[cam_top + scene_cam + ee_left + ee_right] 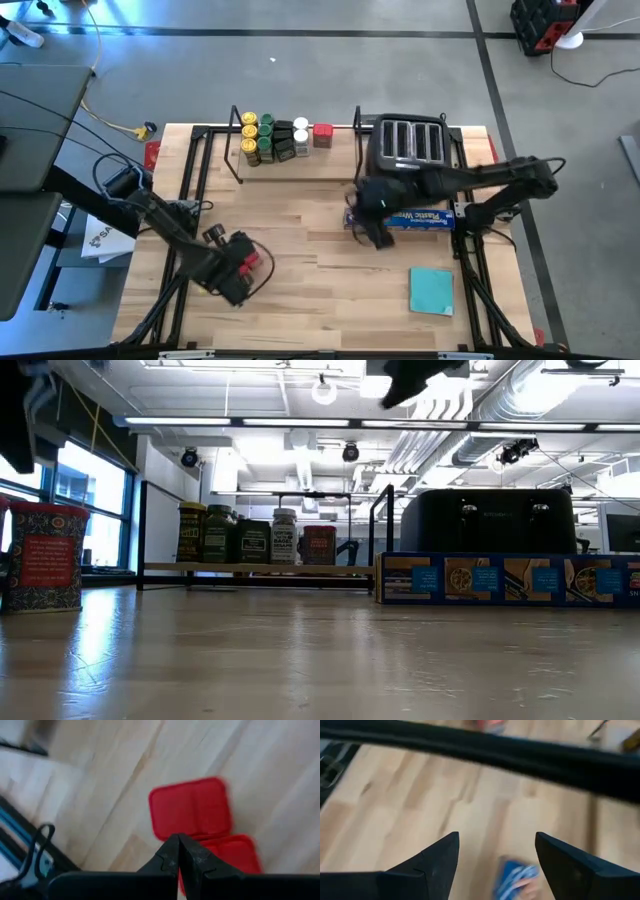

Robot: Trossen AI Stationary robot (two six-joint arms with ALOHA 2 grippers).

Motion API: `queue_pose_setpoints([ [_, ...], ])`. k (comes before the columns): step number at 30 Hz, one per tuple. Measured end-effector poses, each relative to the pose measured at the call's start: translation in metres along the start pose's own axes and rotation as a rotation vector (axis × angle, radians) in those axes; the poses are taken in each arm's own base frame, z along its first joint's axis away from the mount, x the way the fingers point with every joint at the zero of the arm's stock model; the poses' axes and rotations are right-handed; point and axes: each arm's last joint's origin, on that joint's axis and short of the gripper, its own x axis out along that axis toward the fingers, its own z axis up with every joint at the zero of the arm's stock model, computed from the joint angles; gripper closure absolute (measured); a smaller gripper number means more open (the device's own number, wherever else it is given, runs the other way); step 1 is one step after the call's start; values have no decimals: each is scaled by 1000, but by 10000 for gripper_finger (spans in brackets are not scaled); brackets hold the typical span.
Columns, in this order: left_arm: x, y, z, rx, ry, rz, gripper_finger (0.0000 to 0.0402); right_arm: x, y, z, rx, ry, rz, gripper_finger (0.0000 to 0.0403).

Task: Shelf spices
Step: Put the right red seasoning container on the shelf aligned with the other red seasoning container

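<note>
Starting at the left: my left gripper hangs low over the near-left part of the table, fingers pinched together to a point with nothing between them, and right under it are two red square tins, one beside the other, both off the shelf and waiting. In the low view one red tin stands upright on the wood, patterned sides, red label panel, dark red lid. Moving across, the shelf at the far edge already carries most of the job: round jars with yellow lids, green-lidded ones, small black ones, two white-capped, and another red tin at the end of the cluster, all upright and packed close. So I judge the task nearly done, with the two loose tins left; I may be missing a jar hidden behind my arms. Further right, my right gripper hovers spread wide and empty above the blue plastic-wrap box, in front of the black toaster. The teal square lies nearer, alone.
</note>
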Motion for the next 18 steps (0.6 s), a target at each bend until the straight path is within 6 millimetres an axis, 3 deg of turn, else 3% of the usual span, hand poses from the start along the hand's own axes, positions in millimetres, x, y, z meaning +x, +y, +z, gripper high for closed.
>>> queue_pose_setpoints([
  [4,23,5,8,19,62,13,401,-9,39,-6,-42,23,-3,147],
  [8,41,10,24,27,115,-30,401,-14,61,-7,-104,18,-74,147],
  [11,49,14,35,29,154,-60,401,-15,70,-6,-132,14,-108,147],
  [18,46,23,74,-133,-63,-127,401,-16,72,-5,-111,-3,-120,147],
])
